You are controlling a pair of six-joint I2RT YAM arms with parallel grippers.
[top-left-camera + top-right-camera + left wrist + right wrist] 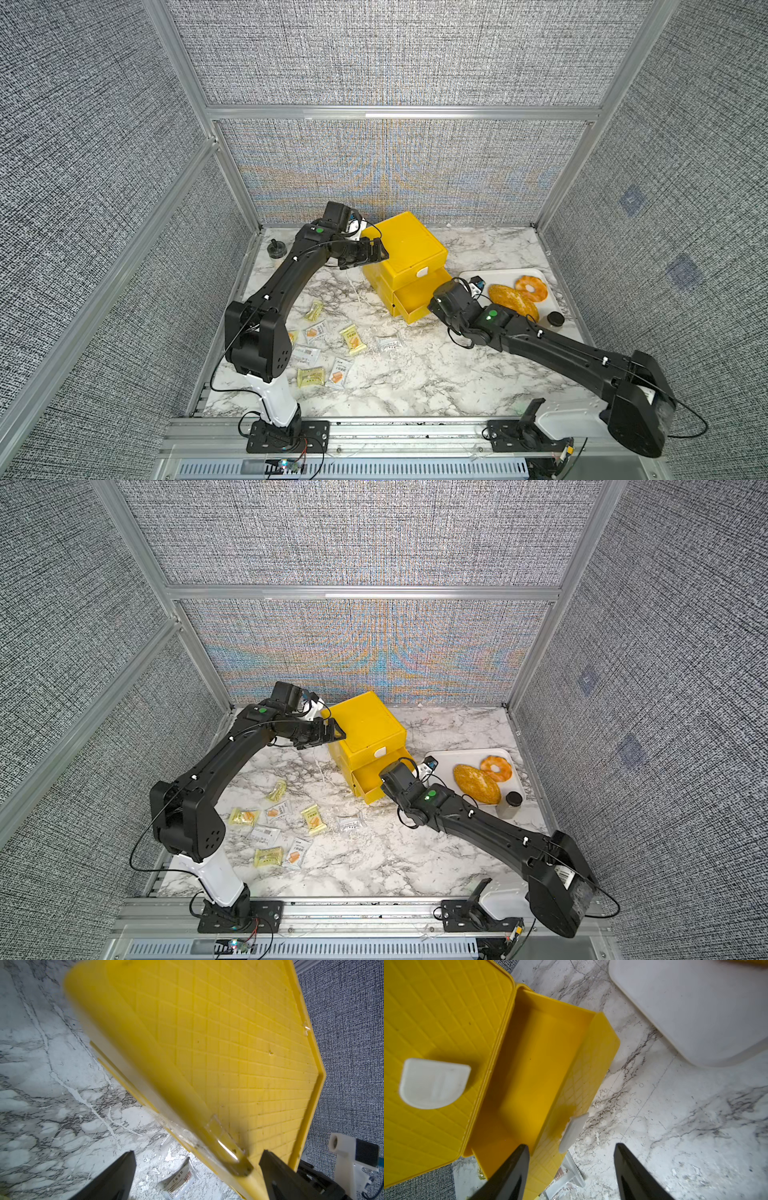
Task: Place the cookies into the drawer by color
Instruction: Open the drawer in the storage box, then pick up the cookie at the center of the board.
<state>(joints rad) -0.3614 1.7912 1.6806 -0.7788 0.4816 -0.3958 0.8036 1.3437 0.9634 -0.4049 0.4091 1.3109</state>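
Observation:
The yellow drawer box stands at the back middle of the marble table, with a lower drawer pulled out and empty. Several cookies, pale yellow and white with orange, lie scattered in front of the left arm in both top views. My left gripper is open, its fingers astride the box's upper left edge. My right gripper is open across the pulled-out drawer's front wall and its white tab handle, one finger inside, one outside. A white packet lies below.
A white tray at the right holds a bread loaf and a ring doughnut. A black-lidded jar stands at its near corner. A small dark-capped bottle stands at the back left. Grey walls enclose three sides.

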